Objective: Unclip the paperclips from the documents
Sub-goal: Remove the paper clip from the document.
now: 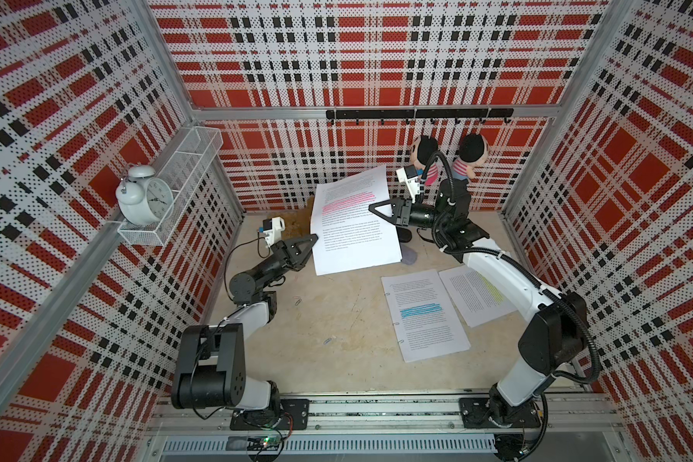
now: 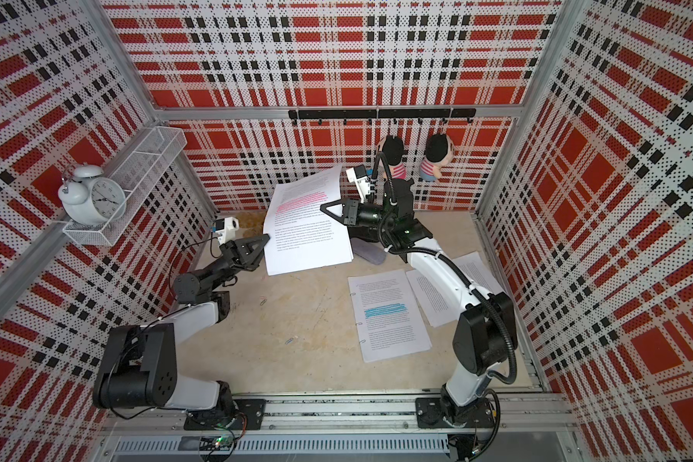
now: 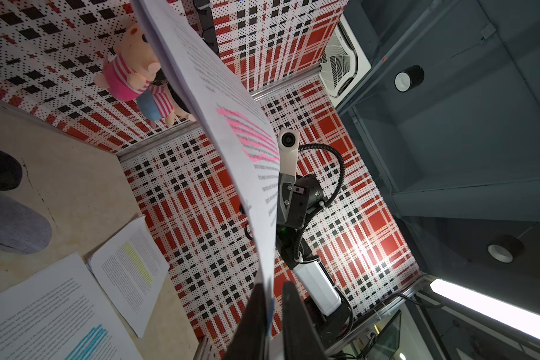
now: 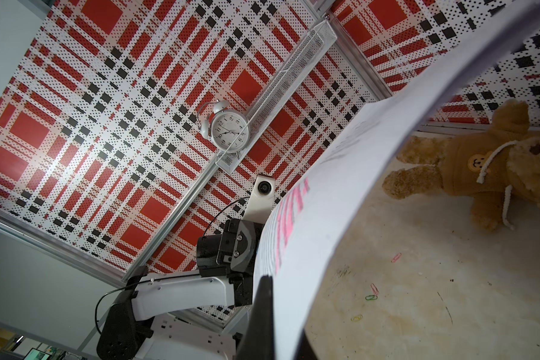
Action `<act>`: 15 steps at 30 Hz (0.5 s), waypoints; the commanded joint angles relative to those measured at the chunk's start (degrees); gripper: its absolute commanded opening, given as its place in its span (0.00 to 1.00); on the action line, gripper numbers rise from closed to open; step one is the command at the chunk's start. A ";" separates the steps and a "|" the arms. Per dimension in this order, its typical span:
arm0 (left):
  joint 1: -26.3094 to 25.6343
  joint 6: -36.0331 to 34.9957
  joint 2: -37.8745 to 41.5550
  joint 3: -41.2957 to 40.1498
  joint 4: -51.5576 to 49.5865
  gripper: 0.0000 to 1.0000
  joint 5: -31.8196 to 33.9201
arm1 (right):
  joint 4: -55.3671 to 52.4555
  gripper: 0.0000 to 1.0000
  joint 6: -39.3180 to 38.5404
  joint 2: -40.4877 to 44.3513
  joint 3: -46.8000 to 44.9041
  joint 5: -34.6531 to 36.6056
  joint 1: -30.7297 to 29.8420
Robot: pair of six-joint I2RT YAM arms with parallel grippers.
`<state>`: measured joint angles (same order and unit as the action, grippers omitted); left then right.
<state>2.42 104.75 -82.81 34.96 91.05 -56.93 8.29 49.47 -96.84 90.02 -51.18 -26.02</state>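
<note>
Near end: both bases sit on the front rail. Left arm (image 1: pixel 253 316) is folded tight at the elbow, forearm low, reaching back and inward. Right arm (image 1: pixel 501 276) runs long and steep from its base, wrist bent so the tool points across to the robot's left, roughly level.

Mid table (image 1: pixel 337 360): two loose paperclips (image 1: pixel 298 301) lie flat near the left elbow, apart from any paper. The blue-band document (image 1: pixel 425 316) lies flat on the right half, with edge clips (image 1: pixel 396 324) along its left side. The yellow-band document (image 1: pixel 473 294) lies just beside it, partly under the right arm.

Further back: the pink-band document (image 1: pixel 353 236) is lifted, tilted and bowed between both tools. Can't tell if its lower edge touches the table.
- Left gripper (image 1: pixel 314 239): fingers closed on the sheet's left edge. The wrist view shows the paper running between them, with a bluish bit there. Can't tell if that's a clip.
- Right gripper (image 1: pixel 372 208): clamped on the right edge, level with the pink band.

Under the lifted sheet: scattered clips (image 4: pixel 371 297), pink, green and yellow, on the table.

Far: a teddy bear (image 4: pixel 468 168) lies on the table and plush dolls (image 1: pixel 472 158) are against the back wall.
</note>
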 commanded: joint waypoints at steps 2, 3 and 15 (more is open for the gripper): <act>-0.12 -0.48 -0.41 0.94 10.02 0.03 -0.86 | -6.13 0.00 -5.08 1.45 3.03 -0.33 0.14; 0.00 -0.51 -0.43 0.82 9.94 0.01 -0.90 | -6.96 0.00 -5.67 1.52 3.21 -0.33 0.11; 3.97 -3.84 1.88 -2.04 6.07 0.00 -1.16 | -10.69 0.00 -10.71 7.51 -2.71 3.16 3.41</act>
<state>3.70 103.59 -82.72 33.91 91.05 -59.66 -1.48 40.97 -93.62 88.42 -49.47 -25.65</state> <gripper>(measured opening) 0.055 0.047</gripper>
